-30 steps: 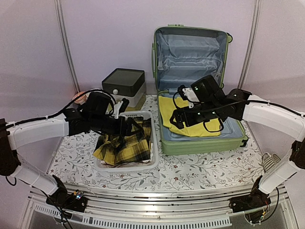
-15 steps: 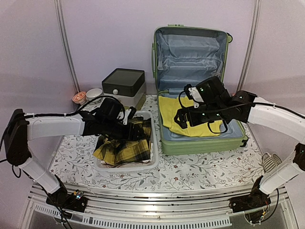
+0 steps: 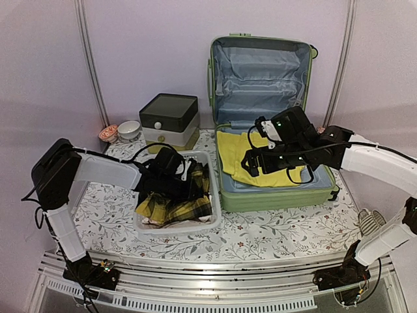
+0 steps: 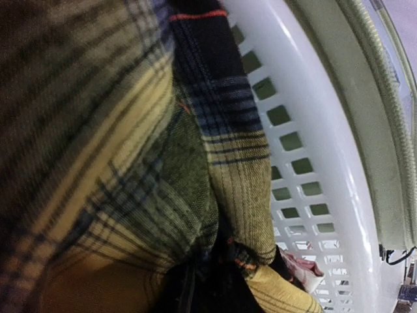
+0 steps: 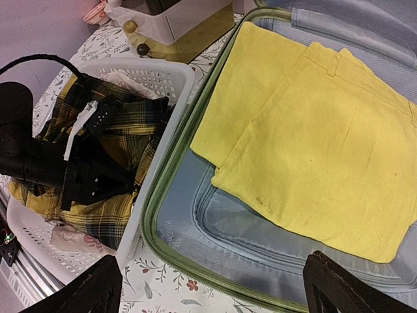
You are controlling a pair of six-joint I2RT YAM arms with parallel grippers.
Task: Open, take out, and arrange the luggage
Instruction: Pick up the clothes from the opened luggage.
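**A:** The left gripper [image 3: 189, 182] is sunk into the plaid cloth [image 3: 176, 208] inside the white basket [image 3: 212, 218]. It is clenched on the fabric, not released. Its own camera shows only checked weave and the mesh wall, with the dark fingertips at the bottom edge.

**B:** And the right gripper [image 3: 249, 163]?

**A:** It is spread wide and holds nothing, hovering over the luggage [image 3: 260, 199]. That lies open on the bench [image 3: 273, 235] just right of the basket, with its lid upright at the back. A folded yellow garment [image 5: 313, 150] rests in the lower half.

**B:** How would you do this step well?

**A:** I would say the plaid is being settled and the yellow piece comes next. The left should let go fully and rise straight up, so no fold trails over the rim. The right should pinch the garment's near edge through both layers. It should lift clear of the green wall before crossing to the basket.

**B:** What can't we make out?

**A:** We can't see what lies under the plaid. Only a pale patterned scrap [image 4: 303, 268] peeks out near the basket wall. From above, the right arm covers part of the yellow garment. Anything beneath that garment is hidden too.
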